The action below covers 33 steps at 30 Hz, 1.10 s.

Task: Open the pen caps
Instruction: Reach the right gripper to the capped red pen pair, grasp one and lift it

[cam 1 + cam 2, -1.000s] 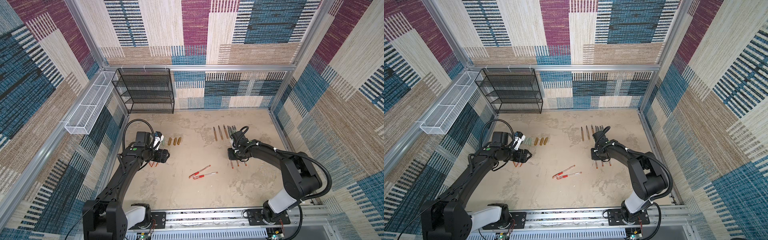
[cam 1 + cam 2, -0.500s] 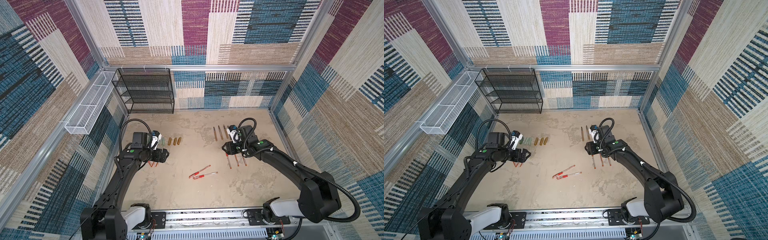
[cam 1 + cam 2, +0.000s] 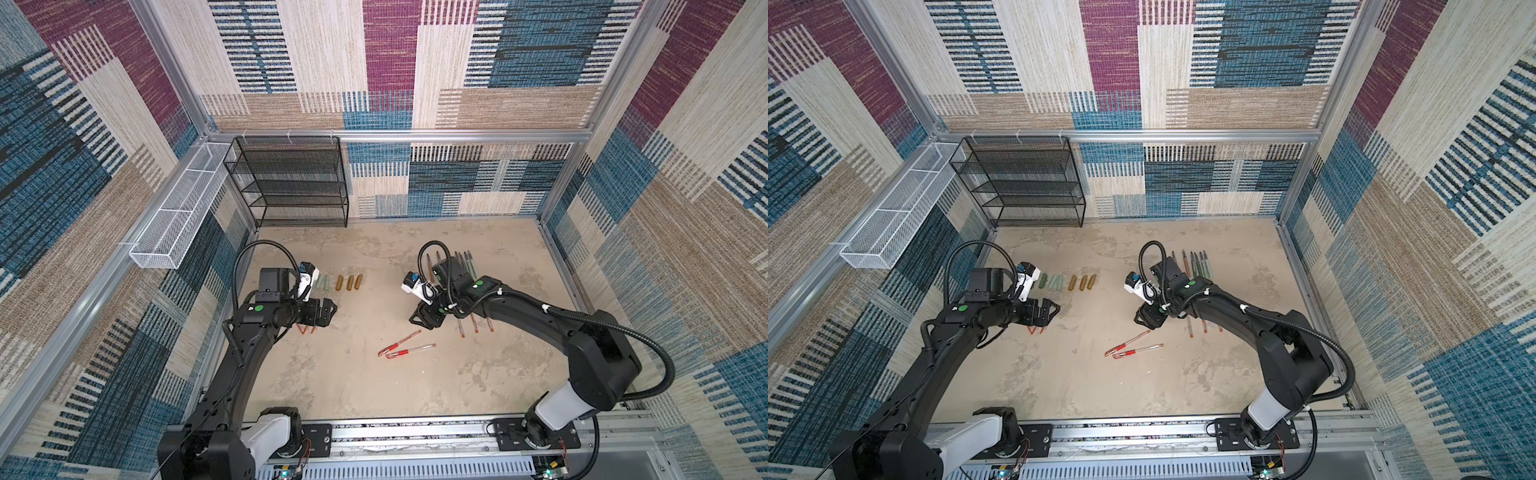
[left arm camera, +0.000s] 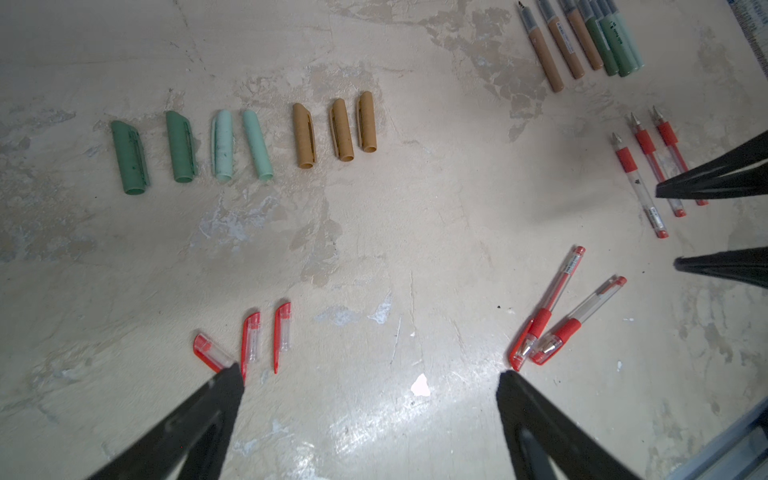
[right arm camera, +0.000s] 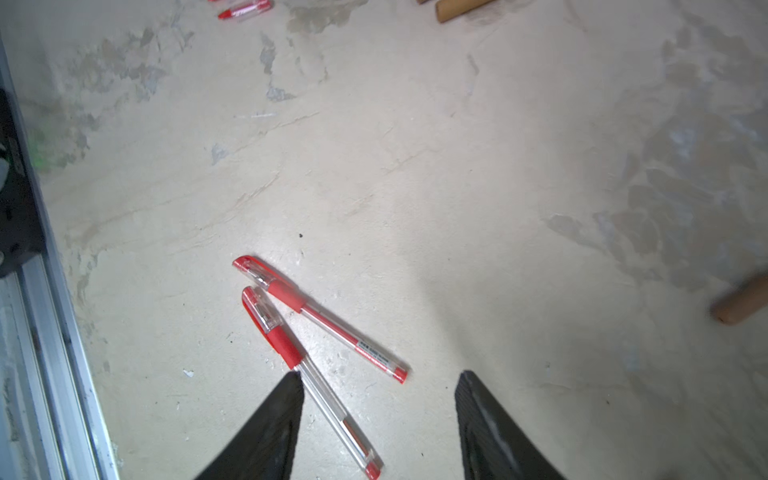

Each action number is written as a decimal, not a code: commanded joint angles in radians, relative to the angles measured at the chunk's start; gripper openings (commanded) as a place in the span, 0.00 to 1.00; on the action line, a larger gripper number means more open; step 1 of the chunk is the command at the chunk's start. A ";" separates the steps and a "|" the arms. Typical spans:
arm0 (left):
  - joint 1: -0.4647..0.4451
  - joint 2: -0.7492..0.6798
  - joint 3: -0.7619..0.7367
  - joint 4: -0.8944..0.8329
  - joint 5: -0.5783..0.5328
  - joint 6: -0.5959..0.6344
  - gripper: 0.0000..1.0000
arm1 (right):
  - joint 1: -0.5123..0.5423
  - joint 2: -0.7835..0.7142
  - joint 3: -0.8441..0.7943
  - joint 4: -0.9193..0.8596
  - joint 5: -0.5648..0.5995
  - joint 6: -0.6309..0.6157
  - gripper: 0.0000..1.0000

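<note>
We row pulled pen caps point(image 4: 303, 135) by colour; left tool point(image 4: 370, 372) and right tool point(image 5: 380, 375) gape empty, two red pens point(image 5: 286, 299) yet capped.

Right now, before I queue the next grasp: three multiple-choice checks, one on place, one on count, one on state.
1. Where do the two capped red pens lie?
A. In a cup
B. On the table by the right gripper
C. On a tray
2. How many tan caps lie loose?
A. Three
B. One
C. Six
3. The left gripper is:
A. Shut on nothing
B. Shut on a pen
C. Open and empty
Key: 1 B, they lie just ahead of it in the right wrist view; 2 A, three side by side in the left wrist view; 3 C, jaws wide apart, nothing between.
</note>
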<state>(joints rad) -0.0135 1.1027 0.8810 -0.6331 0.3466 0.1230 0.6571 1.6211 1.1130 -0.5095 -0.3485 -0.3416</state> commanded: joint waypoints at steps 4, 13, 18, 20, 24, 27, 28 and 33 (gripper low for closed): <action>0.002 -0.012 0.003 0.005 0.008 0.003 0.99 | 0.064 0.134 0.071 -0.043 0.109 -0.131 0.57; 0.009 -0.018 0.004 -0.002 -0.003 0.015 0.99 | 0.119 0.230 0.080 -0.061 0.134 -0.160 0.55; 0.013 -0.015 0.001 0.004 -0.002 0.013 0.99 | 0.122 0.250 0.079 -0.059 0.129 -0.159 0.53; 0.013 -0.015 0.004 0.006 -0.001 0.012 0.99 | 0.124 0.264 0.086 -0.060 0.135 -0.155 0.51; 0.015 -0.016 0.001 0.006 0.003 0.011 0.99 | 0.126 0.294 0.099 -0.061 0.157 -0.149 0.45; 0.015 -0.020 0.000 0.004 0.005 0.013 0.99 | 0.126 0.311 0.103 -0.061 0.172 -0.147 0.37; 0.016 -0.020 0.002 0.004 0.004 0.012 0.99 | 0.127 0.314 0.107 -0.064 0.175 -0.147 0.33; 0.017 -0.016 0.005 0.003 0.014 0.008 0.99 | 0.127 0.329 0.126 -0.072 0.173 -0.139 0.20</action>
<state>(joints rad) 0.0017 1.0866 0.8806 -0.6338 0.3466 0.1276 0.7815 1.9316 1.2419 -0.5415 -0.1890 -0.4931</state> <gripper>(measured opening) 0.990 0.199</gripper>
